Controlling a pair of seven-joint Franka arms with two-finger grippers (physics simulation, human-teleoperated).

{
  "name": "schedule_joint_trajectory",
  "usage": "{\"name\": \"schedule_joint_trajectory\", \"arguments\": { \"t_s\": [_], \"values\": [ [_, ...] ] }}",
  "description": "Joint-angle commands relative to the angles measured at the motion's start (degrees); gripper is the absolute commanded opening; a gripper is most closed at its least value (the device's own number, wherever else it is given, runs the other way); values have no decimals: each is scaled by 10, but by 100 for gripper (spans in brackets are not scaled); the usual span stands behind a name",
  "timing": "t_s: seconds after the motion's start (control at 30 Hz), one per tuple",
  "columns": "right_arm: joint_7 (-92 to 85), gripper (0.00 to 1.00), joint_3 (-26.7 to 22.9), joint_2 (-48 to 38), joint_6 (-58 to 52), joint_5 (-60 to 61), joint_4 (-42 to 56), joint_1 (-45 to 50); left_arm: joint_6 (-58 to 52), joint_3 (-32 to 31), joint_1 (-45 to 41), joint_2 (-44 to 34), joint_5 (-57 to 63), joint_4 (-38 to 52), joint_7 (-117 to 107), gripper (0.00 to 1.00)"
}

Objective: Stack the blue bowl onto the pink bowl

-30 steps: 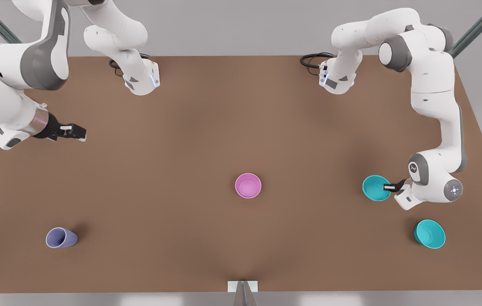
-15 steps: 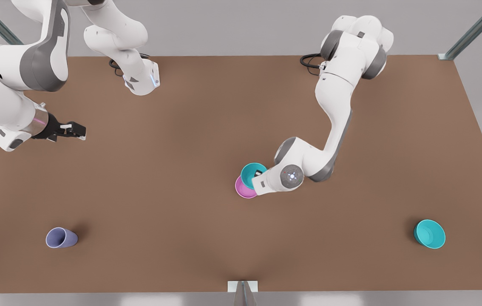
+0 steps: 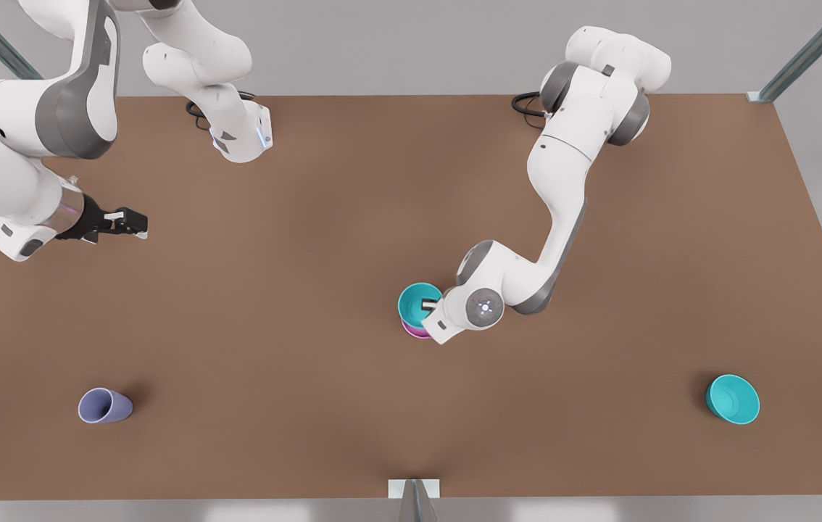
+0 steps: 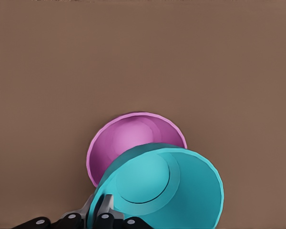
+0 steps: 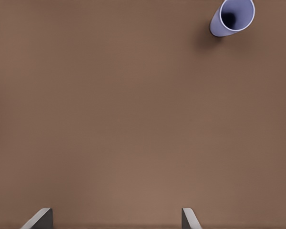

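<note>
My left gripper [image 3: 430, 304] is shut on the rim of the blue bowl [image 3: 413, 301], a glossy teal bowl held over the pink bowl [image 3: 416, 334] at the table's middle. Only a thin magenta edge peeks out below it in the front view. The left wrist view has the blue bowl [image 4: 176, 191] overlapping the pink bowl [image 4: 128, 138], with one finger inside its rim and one outside at my left gripper [image 4: 99, 213]. Whether the bowls touch I cannot tell. At the front view's left, my right gripper [image 3: 137, 225] waits above the table, open [image 5: 115, 220].
A lavender-blue cup [image 3: 103, 406] stands upright at the front view's near left, and is also the cup [image 5: 233, 16] in the right wrist view. A second teal bowl [image 3: 733, 399] sits near right. Both arm bases stand at the brown table's [image 3: 295, 435] far edge.
My left arm carried the blue bowl from the front view's right side to the middle, then shifted it further over the pink bowl. The right arm barely moved.
</note>
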Motion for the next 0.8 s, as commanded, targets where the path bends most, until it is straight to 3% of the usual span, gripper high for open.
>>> {"name": "schedule_joint_trajectory", "arguments": {
  "t_s": [0.0, 0.63, 0.67, 0.7, 0.77],
  "values": [
    [-16, 100, 0, 0, -1, 0, 0, 0, 17, -1, 1, -1, -3, 1, -161, 21],
    [-16, 100, 0, 1, -1, 0, -1, 0, 26, -1, 4, 2, -2, -16, -159, 22],
    [-16, 100, 0, 1, -1, 0, -1, 0, 25, -1, 4, 3, -2, -14, -158, 88],
    [-16, 100, -1, 1, -1, 0, -1, 1, 25, -1, 4, 3, -2, -16, -158, 100],
    [-16, 100, 0, 1, -1, 0, -1, 0, -5, -1, 6, 1, -1, -16, -158, 100]
  ]
}}
